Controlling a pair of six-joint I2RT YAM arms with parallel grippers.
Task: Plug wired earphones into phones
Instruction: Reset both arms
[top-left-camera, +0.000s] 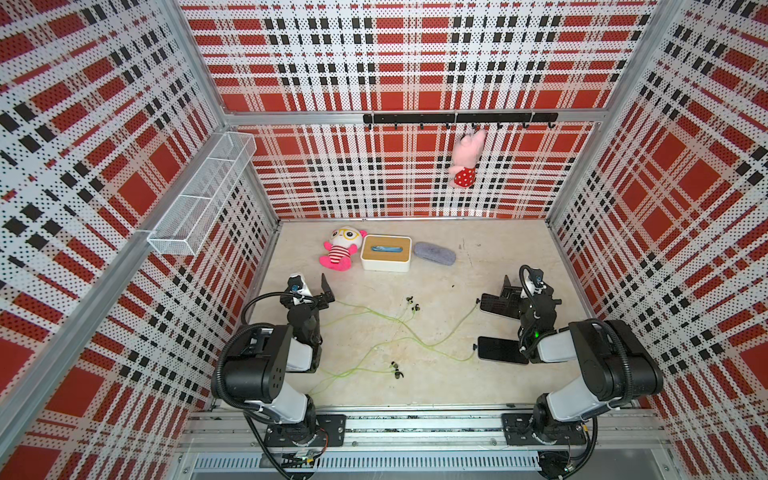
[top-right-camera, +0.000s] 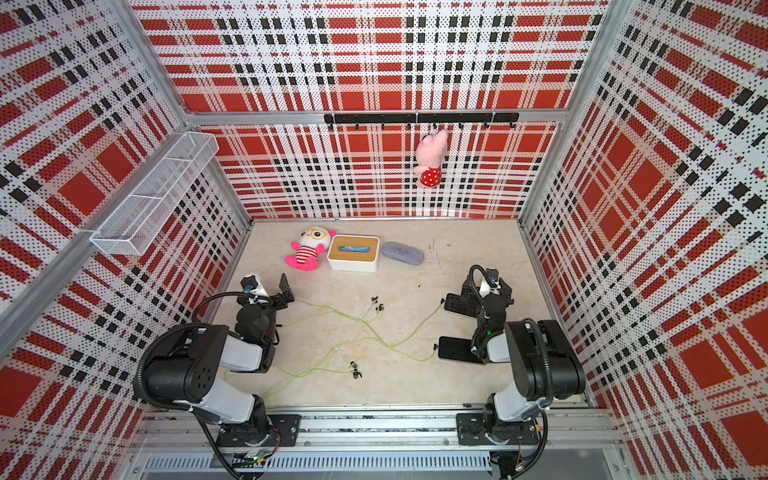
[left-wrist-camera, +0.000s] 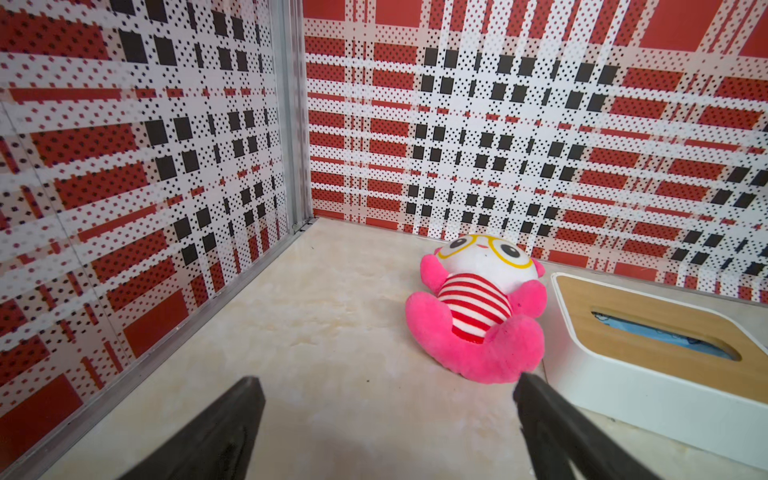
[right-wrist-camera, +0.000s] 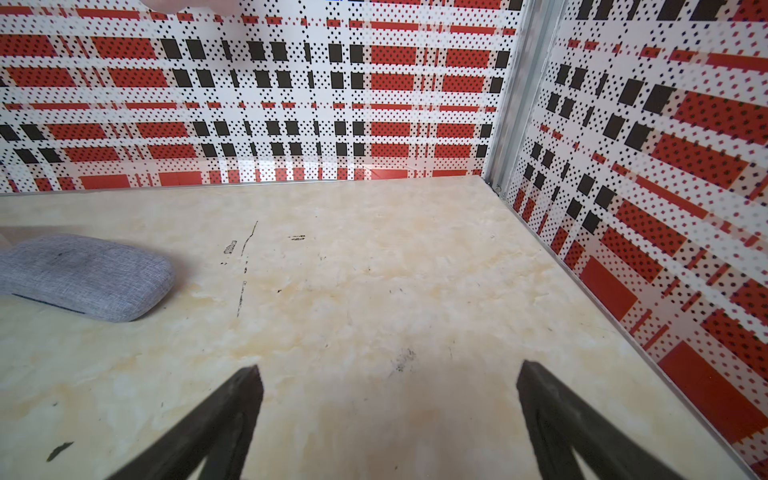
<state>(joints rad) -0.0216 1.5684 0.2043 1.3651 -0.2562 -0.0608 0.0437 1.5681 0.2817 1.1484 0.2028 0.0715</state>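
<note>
Robot cell with plaid walls, seen from above, and a pale worktop (top-left-camera: 436, 386). Two flat black phones lie close by the right hand (right-wrist-camera: 388, 370). The farther phone (top-left-camera: 492, 306) sits partly beneath that hand's wrist. The nearer phone (top-left-camera: 496, 350) lies back toward the arm's base.

Two sets of wired earphones (top-left-camera: 415, 308), with thin yellow-green cables, sprawl loosely across the worktop between the two hands. One cable passes just beside the left hand (left-wrist-camera: 386, 382).

In both top views, each cable ends in a small black plug at a phone's short edge, on the side facing the left hand. One plug (top-left-camera: 478, 300) meets the farther phone and the other plug (top-left-camera: 475, 346) meets the nearer one. The plugs look inserted, which would leave the task all but finished. They are too small in the pictures to tell a seated plug from one merely touching the edge.

Both hands have their fingers spread wide and grip nothing. Each is raised over the worktop and clear of the cables. If either plug is only resting there, it would need pushing in.
</note>
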